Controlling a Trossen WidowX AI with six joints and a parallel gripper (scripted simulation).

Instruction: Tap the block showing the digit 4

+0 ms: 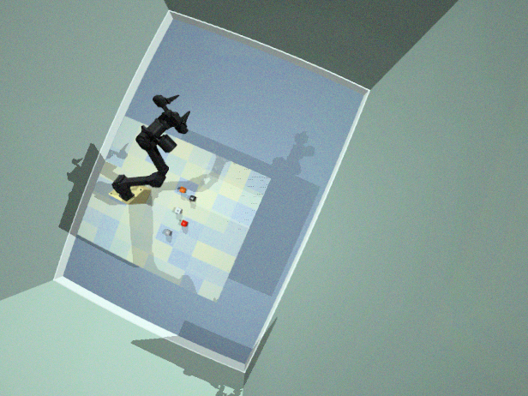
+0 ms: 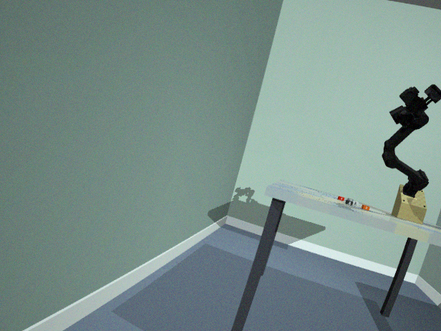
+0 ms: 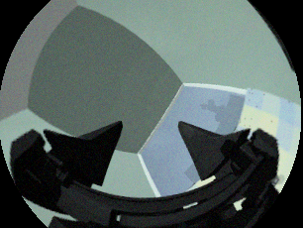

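1. Blocks sit in a loose line on the table (image 1: 240,201), but the printed digits are too small for me to read from any view, so I cannot tell which one shows the 4.
2. From the top view I count five: an orange block (image 1: 183,189), a dark block (image 1: 193,198), a white block (image 1: 177,210), a red block (image 1: 184,223) and a grey block (image 1: 167,232).
3. All five lie well apart from the jaws and far below them; none is touched.
4. Orange and dark stand near each other and closest to the jaws; white and red come next; grey is the farthest from them.
5. The arm (image 1: 152,146) rises from a tan base (image 1: 129,195) at one edge of the table and bends upward, so the gripper (image 1: 179,108) hangs high in the air.
6. The jaws are spread wide with nothing between them; the wrist view shows two dark pointed fingers set far apart with only room showing in the gap.
7. Between those tips the wrist view takes in green walls, blue floor and just a pale checkered corner of the table off to one side; no block shows there.
8. In the exterior view the gripper (image 2: 422,97) sits well above the table, with the red block (image 2: 341,198) and orange block (image 2: 365,207) in a row far beneath it, next to the base.
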